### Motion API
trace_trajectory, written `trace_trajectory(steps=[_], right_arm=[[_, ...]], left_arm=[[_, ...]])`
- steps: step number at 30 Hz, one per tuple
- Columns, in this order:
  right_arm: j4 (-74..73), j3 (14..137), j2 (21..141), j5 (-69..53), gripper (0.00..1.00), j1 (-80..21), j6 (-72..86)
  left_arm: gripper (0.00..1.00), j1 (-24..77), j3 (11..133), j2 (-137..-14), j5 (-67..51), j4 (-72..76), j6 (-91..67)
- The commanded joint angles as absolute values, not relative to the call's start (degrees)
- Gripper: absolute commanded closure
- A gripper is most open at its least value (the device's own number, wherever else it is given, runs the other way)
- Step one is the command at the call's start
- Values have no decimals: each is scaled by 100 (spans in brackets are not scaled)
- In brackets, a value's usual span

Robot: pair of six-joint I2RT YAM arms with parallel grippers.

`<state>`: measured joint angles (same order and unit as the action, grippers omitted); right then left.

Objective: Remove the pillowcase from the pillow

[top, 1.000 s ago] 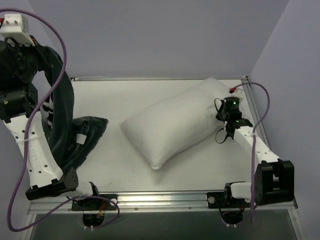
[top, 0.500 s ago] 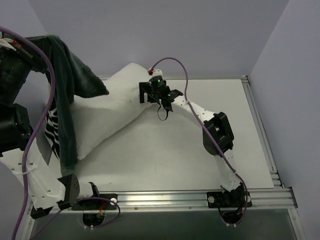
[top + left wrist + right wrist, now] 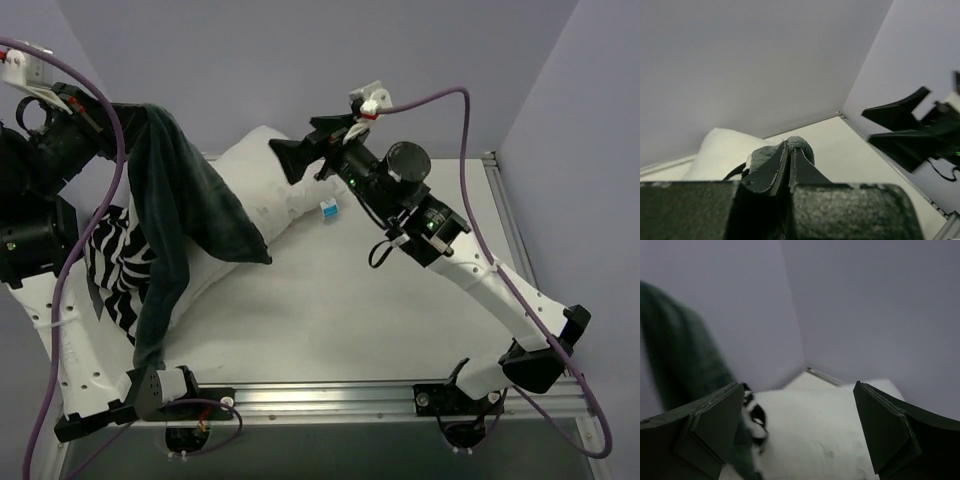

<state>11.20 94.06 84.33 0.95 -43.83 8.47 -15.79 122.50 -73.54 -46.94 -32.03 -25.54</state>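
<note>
Pillowcase (image 3: 188, 195) pinched in left pincer (image 3: 789, 152); right pincer (image 3: 797, 390) gapes wide.

Pillow (image 3: 265, 180) plain white; its tag (image 3: 328, 208), at the 3 o'clock edge, blue and white. Pillowcase (image 3: 185, 210) dark green outside, black-and-white zebra stripes toward 9 o'clock. Table (image 3: 400, 310) off-white, cable (image 3: 440, 95) purple.

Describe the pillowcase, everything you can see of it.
The pillowcase is soft dark green cloth with a black-and-white zebra-striped side showing at its lower left. The left gripper, shut on a bunched fold, holds it up above the left of the table. It hangs in long folds and drapes across the left end of the white pillow, one corner pointing right. No pillow is inside.
</note>
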Motion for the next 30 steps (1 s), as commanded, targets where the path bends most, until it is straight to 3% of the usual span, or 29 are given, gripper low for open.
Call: trace_trajectory(steps=[1, 7, 14, 16, 18, 19, 20, 21, 22, 23, 26, 30], right_arm=[[2503, 9315, 8867, -405, 0, -5403, 668], [2734, 10852, 10501, -325, 0, -6195, 791], [2575, 12109, 11618, -79, 3, -6302, 967], [2584, 12286, 11864, -202, 36, -6310, 1107], [2295, 12471, 11935, 268, 100, -6302, 1265], [2198, 12437, 11883, 420, 100, -6276, 1248], [2075, 12341, 11796, 561, 100, -6188, 1222], [2048, 11966, 11490, 737, 100, -6109, 1213], [2022, 11736, 11017, 921, 100, -5995, 1230], [1987, 11490, 11013, 966, 100, -5864, 1300], [1942, 10409, 9341, 801, 100, -4960, 1669], [1391, 9248, 7676, 624, 100, -2951, 2004]], left_arm=[[98, -1521, 11726, -7181, -4852, -2786, -2707], [98, -1521, 11364, -7022, -4843, -2698, -2733], [98, -1529, 11154, -6961, -4948, -2435, -3032], [98, -1529, 11057, -6952, -4966, -2417, -3023], [98, -1529, 10978, -6935, -4975, -2452, -2945], [98, -1538, 10978, -6926, -4966, -2548, -2875], [81, -1538, 10986, -6926, -4957, -2636, -2665], [55, -1547, 10995, -6917, -4948, -2706, -2524], [7, -1547, 11030, -6908, -4948, -2829, -2218], [6, -1547, 11030, -6900, -4992, -2882, -2041], [6, -1573, 11065, -6926, -5080, -3251, -1374], [6, -1608, 10987, -6935, -4808, -3498, -1099]])
